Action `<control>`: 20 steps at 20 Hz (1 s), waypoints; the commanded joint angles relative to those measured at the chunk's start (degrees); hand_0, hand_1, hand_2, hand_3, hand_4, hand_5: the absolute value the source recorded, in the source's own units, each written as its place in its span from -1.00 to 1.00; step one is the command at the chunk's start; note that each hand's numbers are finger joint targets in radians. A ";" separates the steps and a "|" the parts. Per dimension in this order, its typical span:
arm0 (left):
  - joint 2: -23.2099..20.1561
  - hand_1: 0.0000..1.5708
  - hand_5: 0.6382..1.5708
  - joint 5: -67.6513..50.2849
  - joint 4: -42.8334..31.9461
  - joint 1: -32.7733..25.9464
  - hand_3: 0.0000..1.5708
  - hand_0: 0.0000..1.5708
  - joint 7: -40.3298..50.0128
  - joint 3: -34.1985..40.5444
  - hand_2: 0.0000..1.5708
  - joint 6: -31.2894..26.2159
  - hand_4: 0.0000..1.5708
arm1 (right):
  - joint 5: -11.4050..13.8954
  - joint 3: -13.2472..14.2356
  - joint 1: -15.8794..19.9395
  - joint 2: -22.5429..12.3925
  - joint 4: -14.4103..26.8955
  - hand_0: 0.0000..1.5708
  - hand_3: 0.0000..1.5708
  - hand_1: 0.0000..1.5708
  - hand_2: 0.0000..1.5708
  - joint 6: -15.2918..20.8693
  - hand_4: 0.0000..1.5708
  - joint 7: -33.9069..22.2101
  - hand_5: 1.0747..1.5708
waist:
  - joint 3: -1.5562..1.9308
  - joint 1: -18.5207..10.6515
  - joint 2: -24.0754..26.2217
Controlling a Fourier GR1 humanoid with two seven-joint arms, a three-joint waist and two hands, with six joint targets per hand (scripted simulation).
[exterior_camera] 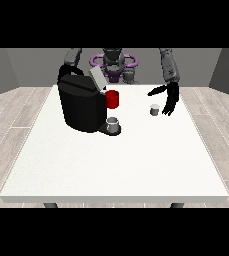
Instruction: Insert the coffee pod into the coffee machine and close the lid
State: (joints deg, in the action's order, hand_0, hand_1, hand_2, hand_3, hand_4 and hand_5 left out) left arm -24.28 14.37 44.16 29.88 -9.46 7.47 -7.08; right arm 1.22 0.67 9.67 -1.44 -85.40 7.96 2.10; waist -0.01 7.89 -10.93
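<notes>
Coffee pod (155, 109) on table (116, 165), just beside spread, empty fingers (169, 106) at view's right.

You see the black coffee machine (82, 107) on the white table (111, 165), its lid (97, 78) tilted up, a red pod holder on its front. The hand at the view's right (169, 98) hangs, fingers spread, just beside the small grey coffee pod (155, 109).

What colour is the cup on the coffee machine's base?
Grey: the cup shows in the front view, on the black coffee machine's base.
</notes>
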 commanded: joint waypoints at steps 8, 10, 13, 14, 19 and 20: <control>-2.21 -0.28 1.00 8.69 -7.91 2.46 -0.47 -0.28 -4.87 -3.36 -0.11 2.97 -1.00 | 0.68 0.07 3.63 0.39 -0.02 -1.00 -1.00 -1.00 -1.00 1.59 -0.51 -3.59 1.00 | -0.02 0.65 -2.11; -3.66 -0.30 1.00 10.40 -9.07 2.69 -0.42 -0.30 -6.50 -2.95 -0.11 6.30 -1.00 | -0.10 -0.15 1.84 -0.38 -1.07 -1.00 -1.00 -1.00 -1.00 -0.60 -0.45 -0.53 1.00 | -0.02 2.22 -3.09; -0.42 -0.14 1.00 13.17 -8.24 2.89 -0.30 -0.14 -4.09 -5.15 0.03 9.27 -1.00 | 1.29 0.42 1.50 -0.03 2.64 -1.00 -1.00 -1.00 -1.00 1.16 -0.45 0.13 1.00 | 0.01 0.41 -0.46; -1.69 -0.11 1.00 12.20 -9.99 1.75 -0.25 -0.11 -7.87 -3.61 0.06 9.06 -1.00 | -0.58 -0.21 -2.08 -0.71 -0.12 -1.00 -1.00 -1.00 -1.00 -1.80 -0.39 -0.24 1.00 | -0.01 2.16 -0.09; 1.86 0.07 1.00 14.37 -11.91 3.89 -0.06 0.07 -7.94 -3.31 0.24 16.22 -0.50 | -0.20 0.66 2.08 -0.85 0.10 -1.00 -1.00 -1.00 -1.00 -0.38 -0.37 -2.50 1.00 | -0.02 1.59 -1.29; 0.34 0.05 1.00 14.25 -12.87 7.15 -0.06 0.05 -5.72 -2.30 0.24 15.59 -0.50 | 0.61 -0.15 2.68 -0.36 0.02 -1.00 -1.00 -1.00 -1.00 -0.01 -0.33 -1.46 1.00 | -0.02 2.80 -2.82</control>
State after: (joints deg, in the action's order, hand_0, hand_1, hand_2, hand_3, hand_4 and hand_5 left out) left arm -24.52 27.44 33.27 34.40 -16.24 4.46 5.58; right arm 1.59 0.77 11.60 -1.87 -85.11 7.91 0.55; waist -0.01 9.75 -12.80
